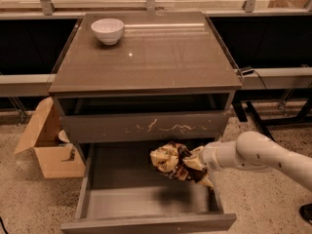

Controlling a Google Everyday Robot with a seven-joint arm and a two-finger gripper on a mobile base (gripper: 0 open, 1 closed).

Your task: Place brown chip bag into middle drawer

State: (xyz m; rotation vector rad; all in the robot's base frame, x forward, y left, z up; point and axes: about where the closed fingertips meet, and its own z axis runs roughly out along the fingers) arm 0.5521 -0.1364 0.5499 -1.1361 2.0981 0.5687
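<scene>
The brown chip bag [174, 162], crumpled dark-brown foil with cream-yellow patches, hangs above the floor of the open middle drawer [131, 199], toward its right side. My gripper [197, 163] comes in from the right on a white arm and is opening at the bag's right end. The bag casts a shadow on the drawer floor below it. The drawer is pulled far out, its plain grey front panel at the bottom of the view.
A grey cabinet top [161, 57] carries a white bowl [107, 30] at its back left. The scratched drawer front [146, 126] sits above the open drawer. An open cardboard box [48, 145] stands on the floor at the left.
</scene>
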